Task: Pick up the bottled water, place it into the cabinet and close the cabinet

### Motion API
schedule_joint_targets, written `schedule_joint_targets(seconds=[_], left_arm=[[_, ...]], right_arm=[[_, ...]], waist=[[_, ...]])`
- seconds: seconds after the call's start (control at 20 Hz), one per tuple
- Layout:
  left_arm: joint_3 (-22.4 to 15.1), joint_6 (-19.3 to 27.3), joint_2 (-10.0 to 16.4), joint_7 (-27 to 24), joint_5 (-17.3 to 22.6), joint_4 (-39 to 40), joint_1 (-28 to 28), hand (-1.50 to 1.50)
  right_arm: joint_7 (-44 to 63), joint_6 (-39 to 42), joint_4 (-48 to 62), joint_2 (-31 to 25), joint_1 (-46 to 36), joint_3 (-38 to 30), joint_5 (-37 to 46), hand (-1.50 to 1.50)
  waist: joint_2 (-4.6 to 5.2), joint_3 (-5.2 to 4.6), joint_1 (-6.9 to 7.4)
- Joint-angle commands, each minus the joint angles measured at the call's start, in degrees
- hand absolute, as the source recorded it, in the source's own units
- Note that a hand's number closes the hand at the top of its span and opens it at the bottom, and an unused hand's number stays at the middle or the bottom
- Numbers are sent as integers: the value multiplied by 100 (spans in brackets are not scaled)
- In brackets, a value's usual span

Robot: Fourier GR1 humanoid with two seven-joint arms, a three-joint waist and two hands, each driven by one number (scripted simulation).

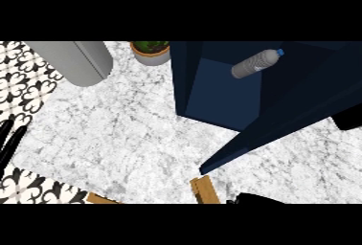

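The water bottle (256, 63) lies tilted inside the cabinet (212, 95), with no hand on it. It is probably light, thin plastic, smooth and apt to roll, so mid-body is the best place to hold it. The cabinet door (283, 124) stands open. The left hand (7, 139), well left of the cabinet, has straight fingers. Whether the right hand (350, 118), beyond the door, is open or closed I cannot tell.

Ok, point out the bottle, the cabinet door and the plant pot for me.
bottle (256, 63), head view, middle of its grey body.
cabinet door (293, 115), head view, middle of its dark blue face.
plant pot (151, 57), head view, its grey front wall.
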Motion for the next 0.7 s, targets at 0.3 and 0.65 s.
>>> schedule_joint_targets(seconds=[0.3, 0.65], left_arm=[[43, -58, -20, 1, 2, 201, -29, -150], [174, -137, -78, -46, 147, 388, 44, -150]], right_arm=[[1205, -962, 2081, 1103, -2260, -384, 334, 150], [1393, -1542, 4127, 1621, -4024, -790, 350, 150]], waist=[[-51, 52, -132], [-45, 95, -259]])
